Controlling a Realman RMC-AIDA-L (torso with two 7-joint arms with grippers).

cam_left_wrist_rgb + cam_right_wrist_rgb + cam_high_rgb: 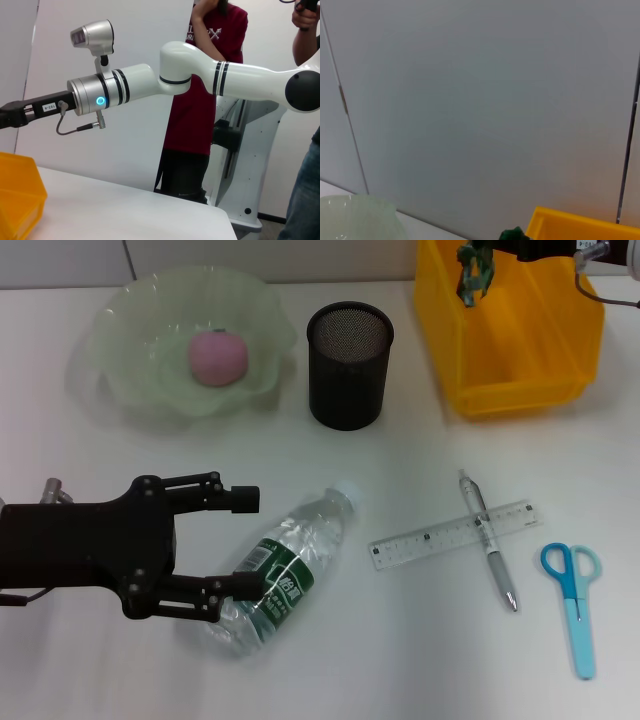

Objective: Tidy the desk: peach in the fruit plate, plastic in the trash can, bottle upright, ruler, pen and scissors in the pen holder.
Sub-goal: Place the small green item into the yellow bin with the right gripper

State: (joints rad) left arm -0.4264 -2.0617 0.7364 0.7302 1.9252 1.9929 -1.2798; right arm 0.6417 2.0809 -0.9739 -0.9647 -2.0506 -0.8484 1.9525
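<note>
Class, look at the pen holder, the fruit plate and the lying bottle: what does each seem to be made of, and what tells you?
Pen holder: probably black metal mesh, matte; fine grid shows. Fruit plate: likely pale green translucent glass or plastic, glossy wavy rim. Bottle: clear thin plastic, shiny ribbed wall, green label.

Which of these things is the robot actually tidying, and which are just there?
Part of the job: peach in the fruit plate, bottle lying below the open left hand fingers, ruler, pen, scissors, pen holder, yellow trash bin, green plastic over it.

Just there: people behind.
</note>
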